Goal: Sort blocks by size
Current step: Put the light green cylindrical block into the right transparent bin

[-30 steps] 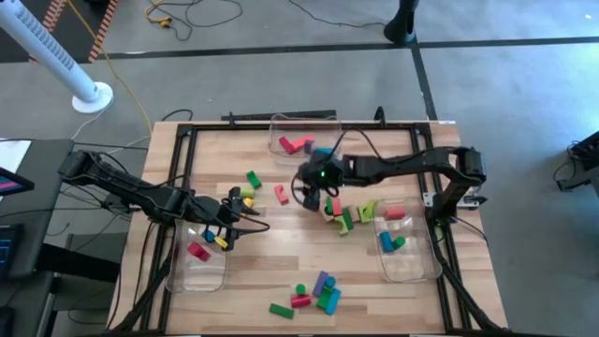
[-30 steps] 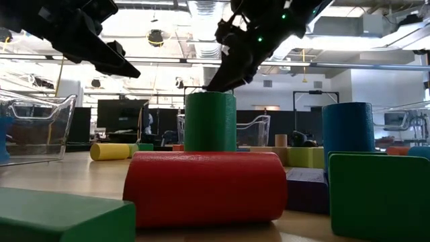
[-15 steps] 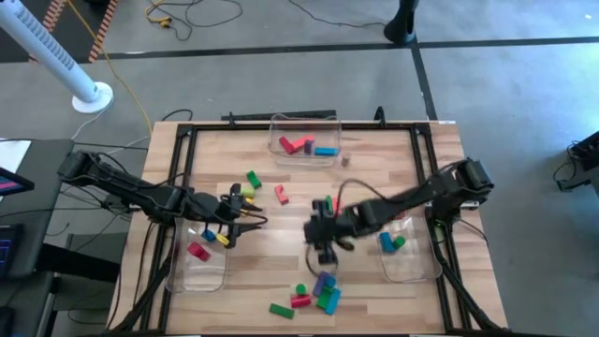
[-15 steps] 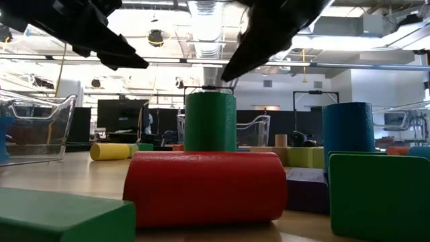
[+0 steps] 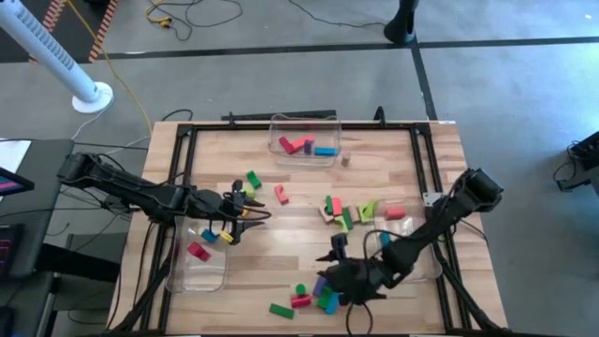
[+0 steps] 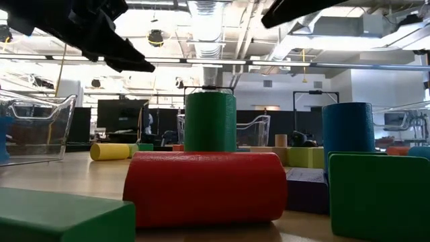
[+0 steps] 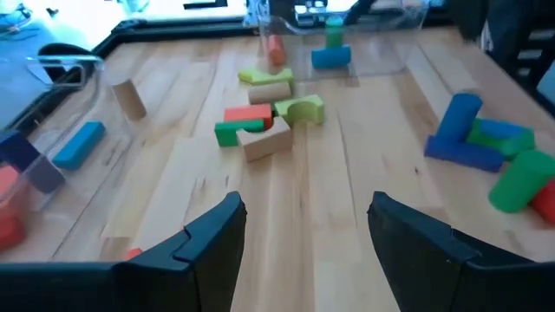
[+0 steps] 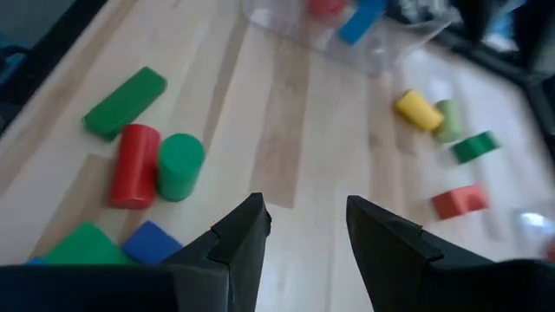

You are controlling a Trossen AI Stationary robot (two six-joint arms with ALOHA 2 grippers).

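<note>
Two dark jointed arms with trailing black cables and matte, angular black fingers [image 7: 212, 238]

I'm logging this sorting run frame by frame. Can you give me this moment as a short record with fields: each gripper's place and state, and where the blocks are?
left gripper: open, empty, by the left bin
right gripper: open, empty, over the near block cluster
near cluster: red cylinder lying, green cylinder upright beside it, green bar
middle cluster: mixed blocks loose on the table
far bin: red and blue blocks inside
right bin: partly hidden by the right arm
</note>
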